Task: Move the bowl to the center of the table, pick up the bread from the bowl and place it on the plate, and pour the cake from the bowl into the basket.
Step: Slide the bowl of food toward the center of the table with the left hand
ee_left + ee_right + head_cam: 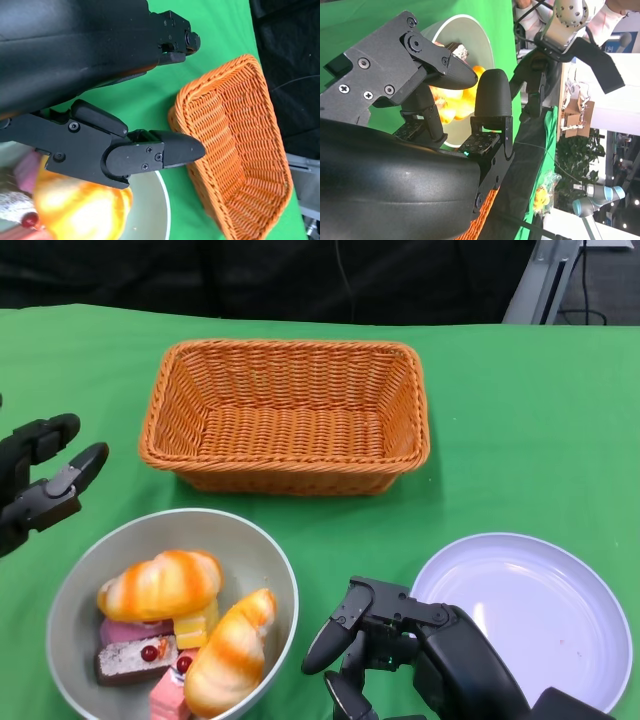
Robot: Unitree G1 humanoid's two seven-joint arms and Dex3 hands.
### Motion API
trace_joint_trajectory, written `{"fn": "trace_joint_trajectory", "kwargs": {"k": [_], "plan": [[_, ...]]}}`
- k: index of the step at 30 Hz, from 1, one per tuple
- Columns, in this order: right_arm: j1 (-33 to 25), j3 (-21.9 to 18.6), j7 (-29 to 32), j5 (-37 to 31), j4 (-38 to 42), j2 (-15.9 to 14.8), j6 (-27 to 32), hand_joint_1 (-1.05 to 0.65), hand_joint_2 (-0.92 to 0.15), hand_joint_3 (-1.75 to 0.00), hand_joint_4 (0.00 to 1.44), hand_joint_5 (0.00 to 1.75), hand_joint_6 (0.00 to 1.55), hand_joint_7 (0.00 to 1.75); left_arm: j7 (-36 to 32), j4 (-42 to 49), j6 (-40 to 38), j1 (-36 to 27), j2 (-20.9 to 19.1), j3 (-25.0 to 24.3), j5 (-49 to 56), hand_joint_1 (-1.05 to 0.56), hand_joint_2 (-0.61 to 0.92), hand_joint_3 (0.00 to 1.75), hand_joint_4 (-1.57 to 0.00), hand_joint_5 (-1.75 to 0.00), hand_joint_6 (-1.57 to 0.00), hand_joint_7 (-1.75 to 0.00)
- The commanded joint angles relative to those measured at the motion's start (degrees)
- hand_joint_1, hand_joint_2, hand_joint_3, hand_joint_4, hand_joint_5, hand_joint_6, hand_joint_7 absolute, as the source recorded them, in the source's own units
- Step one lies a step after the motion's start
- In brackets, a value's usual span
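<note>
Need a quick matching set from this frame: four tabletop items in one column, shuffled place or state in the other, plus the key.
Things:
1. basket
2. plate
3. bowl
4. right hand

Place or state:
A. holds bread rolls and cake pieces
B. empty, far side of the table
C. nearly closed, between bowl and plate
D. white, empty, near right

Pairs: 1-B, 2-D, 3-A, 4-C
</note>
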State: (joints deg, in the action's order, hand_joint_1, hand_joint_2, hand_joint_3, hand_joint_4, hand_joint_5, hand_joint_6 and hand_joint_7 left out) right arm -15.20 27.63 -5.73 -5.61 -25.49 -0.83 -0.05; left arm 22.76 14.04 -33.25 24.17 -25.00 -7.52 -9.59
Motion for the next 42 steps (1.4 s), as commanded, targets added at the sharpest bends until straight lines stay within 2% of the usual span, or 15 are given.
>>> {"fn": "trace_joint_trajectory", "kwargs": {"k": [1,4,8,10,12,26,31,42], "plan": [[-0.1,-0.3,0.0,0.0,-0.2,-0.2,-0.2,-0.09,-0.44,-1.18,0.85,1.57,0.70,1.30,1.0,-1.1,2.2,-0.9,-3.4,2.2,3.1,-0.74,0.92,0.53,-0.08,-0.03,-0.06,-0.02],[-0.3,-0.2,0.1,-0.5,-0.4,-0.3,-0.3,-0.09,-0.43,-1.18,0.85,1.56,0.70,1.31,2.5,-1.0,5.2,-1.3,-7.1,6.0,7.8,-0.76,0.92,0.57,-0.11,-0.05,-0.09,-0.03],[-0.3,-0.2,0.2,-0.4,-0.3,-0.2,-0.3,-0.09,-0.43,-1.18,0.85,1.56,0.70,1.31,4.0,-0.5,5.7,-0.9,-8.0,6.8,9.0,-0.76,0.92,0.59,-0.11,-0.04,-0.09,-0.02],[-0.2,-0.3,0.0,-0.2,-0.1,-0.2,-0.2,-0.09,-0.43,-1.18,0.85,1.56,0.70,1.31,9.9,-1.2,1.7,-0.9,-11.8,10.0,9.9,-0.76,0.92,0.59,-0.11,-0.04,-0.11,-0.03],[-0.1,-0.3,0.0,-0.3,-0.1,-0.3,0.0,-0.09,-0.43,-1.18,0.85,1.56,0.70,1.31,13.0,-1.7,-1.6,-0.8,-13.5,11.4,9.9,-0.74,0.92,0.58,-0.10,-0.03,-0.12,-0.03],[-0.3,-0.1,-0.2,0.1,-0.3,0.0,0.3,-0.09,-0.43,-1.18,0.86,1.57,0.71,1.30,13.7,-2.0,-3.0,-0.8,-13.9,12.8,12.0,-0.75,0.92,0.57,-0.13,-0.04,-0.12,-0.02],[-0.4,0.2,0.1,-0.8,-0.7,-0.1,0.5,-0.08,-0.43,-1.19,0.86,1.56,0.71,1.30,15.4,-2.9,-3.0,-1.6,-15.2,14.3,12.9,-0.76,0.92,0.60,-0.17,-0.05,-0.15,-0.02],[-0.2,0.0,-0.1,-0.7,-0.4,0.0,0.1,-0.08,-0.43,-1.18,0.86,1.56,0.71,1.30,19.4,-5.9,-8.5,-3.4,-15.0,13.1,9.1,-0.75,0.92,0.56,-0.09,0.00,-0.08,0.00]]}}
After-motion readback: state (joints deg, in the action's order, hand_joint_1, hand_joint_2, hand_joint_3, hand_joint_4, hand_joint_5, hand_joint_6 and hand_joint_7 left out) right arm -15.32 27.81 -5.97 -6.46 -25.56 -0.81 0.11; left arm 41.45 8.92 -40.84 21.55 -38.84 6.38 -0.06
